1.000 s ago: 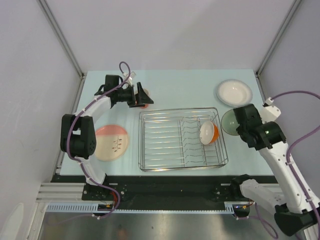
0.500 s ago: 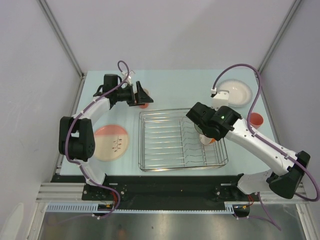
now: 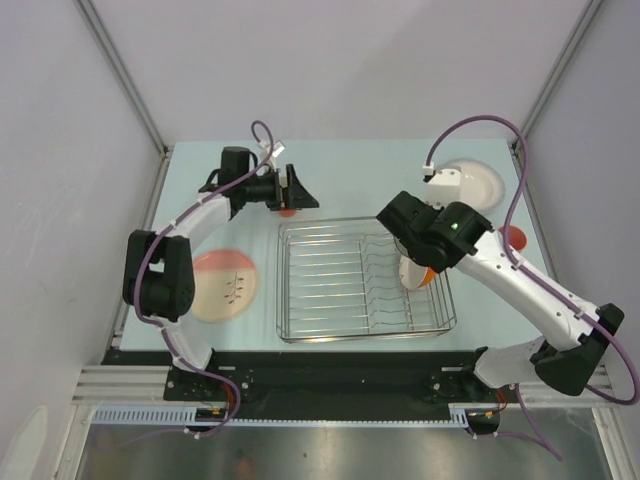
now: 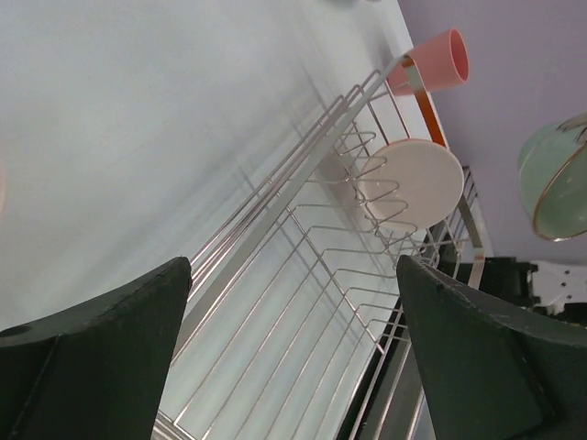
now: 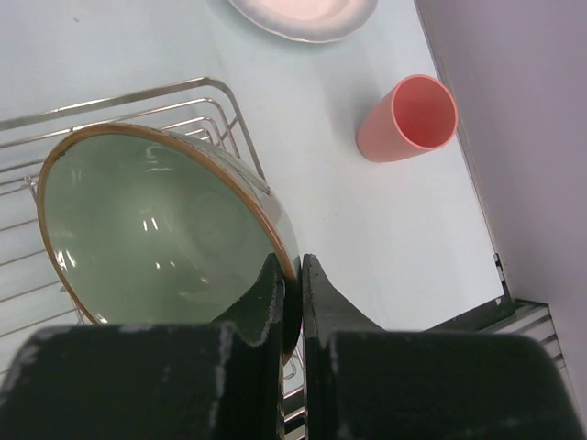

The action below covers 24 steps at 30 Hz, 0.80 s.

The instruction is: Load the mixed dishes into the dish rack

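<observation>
Pale green bowl with a thin brown rim (image 5: pixel 156 229) is held by your right gripper (image 5: pixel 292 275). Its two fingers are pressed together on the rim, and the bowl is tilted over the far right corner of the rectangular silver wire dish rack (image 5: pixel 138 94). Just below this gripper the orange-and-white bowl (image 3: pixel 415 270) stands on its edge between the upright dividers of the rack. To the right of the gripper the pink tumbler (image 5: pixel 408 119) stands upright on the pale table (image 5: pixel 385 238), outside the rack, and the round white plate (image 5: pixel 303 14) lies beyond the gripper. Your left gripper (image 4: pixel 293 266) has its fingers spread wide with nothing between them, and it faces along the far rail of the rack. Only a small piece of the orange mug (image 3: pixel 288 210) shows under it in the top view. The pink plate with a dark twig mark (image 3: pixel 222 285) lies flat, well apart from this gripper, on its near side.
</observation>
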Available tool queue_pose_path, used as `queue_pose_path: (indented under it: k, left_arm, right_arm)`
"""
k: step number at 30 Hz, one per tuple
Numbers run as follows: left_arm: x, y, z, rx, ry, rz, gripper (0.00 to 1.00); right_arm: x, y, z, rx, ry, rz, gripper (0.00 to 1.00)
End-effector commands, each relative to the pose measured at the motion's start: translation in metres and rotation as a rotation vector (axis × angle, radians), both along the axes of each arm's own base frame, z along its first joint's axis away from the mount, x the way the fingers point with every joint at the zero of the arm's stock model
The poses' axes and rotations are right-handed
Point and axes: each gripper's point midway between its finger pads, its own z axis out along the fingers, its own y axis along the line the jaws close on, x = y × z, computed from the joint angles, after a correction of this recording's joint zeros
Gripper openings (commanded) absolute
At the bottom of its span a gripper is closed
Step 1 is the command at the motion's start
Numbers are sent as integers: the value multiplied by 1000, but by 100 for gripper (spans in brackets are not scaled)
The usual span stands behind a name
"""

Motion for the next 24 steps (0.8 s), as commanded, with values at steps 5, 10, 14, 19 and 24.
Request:
queue_pose_path:
  k: [5,10,14,19,24]
  left_arm:
    - [17,-36,13,107,-256,-215,100]
    - [24,-41,3,259,-409,-358,100]
    - [-1,-39,-9,343,-423,-472,100]
    - [-38,-44,-32,451,-443,-640,100]
    - [-55,-61,-37,472,-447,-686,100]
  right_arm:
    - [-24,-49,40,-22,-78,-61,0]
    - [-22,-52,47,7,-118,-53,0]
    - [-21,-61,41,-6,-106,-72,0]
    - [-16,-69,37,50,-106,-60,0]
    - [-10,-77,31,67,-106,-73,0]
